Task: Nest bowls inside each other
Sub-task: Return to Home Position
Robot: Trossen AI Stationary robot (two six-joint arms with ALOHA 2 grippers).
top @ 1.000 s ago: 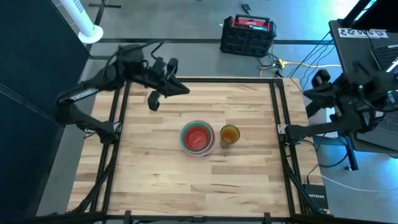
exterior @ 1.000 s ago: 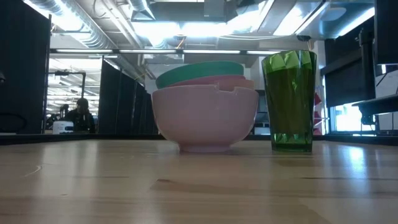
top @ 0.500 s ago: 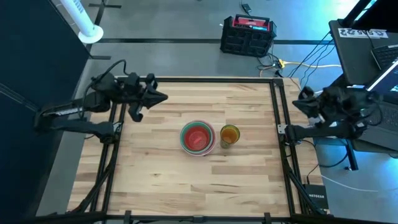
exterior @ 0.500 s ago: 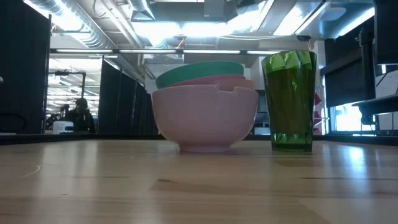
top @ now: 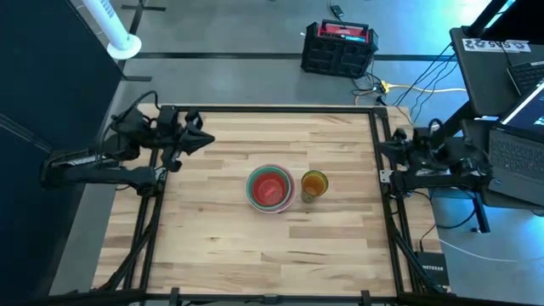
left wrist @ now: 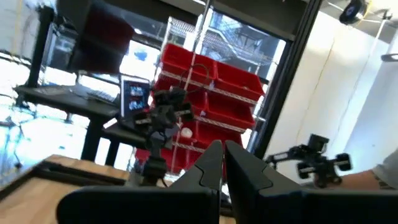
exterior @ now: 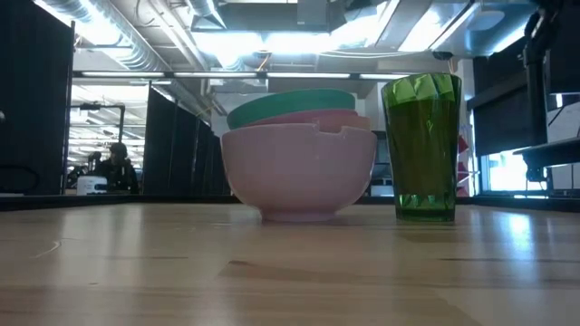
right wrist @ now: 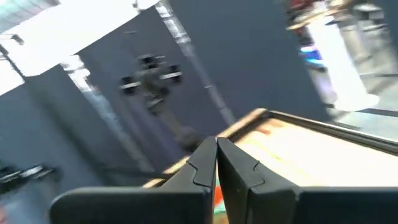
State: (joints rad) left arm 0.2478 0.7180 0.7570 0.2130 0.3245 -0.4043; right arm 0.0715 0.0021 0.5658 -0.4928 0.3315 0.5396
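Smooth round bowls (top: 270, 188) are nested beside a glossy green cup (exterior: 421, 149). The left gripper (left wrist: 224, 149) and right gripper (right wrist: 216, 145) are held closed at the wooden table (top: 255, 255) edges.

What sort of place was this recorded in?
Probably a robotics lab or workshop: two robot arms flank a framed wooden table, exposed ducts run overhead, and red storage bins stand nearby.
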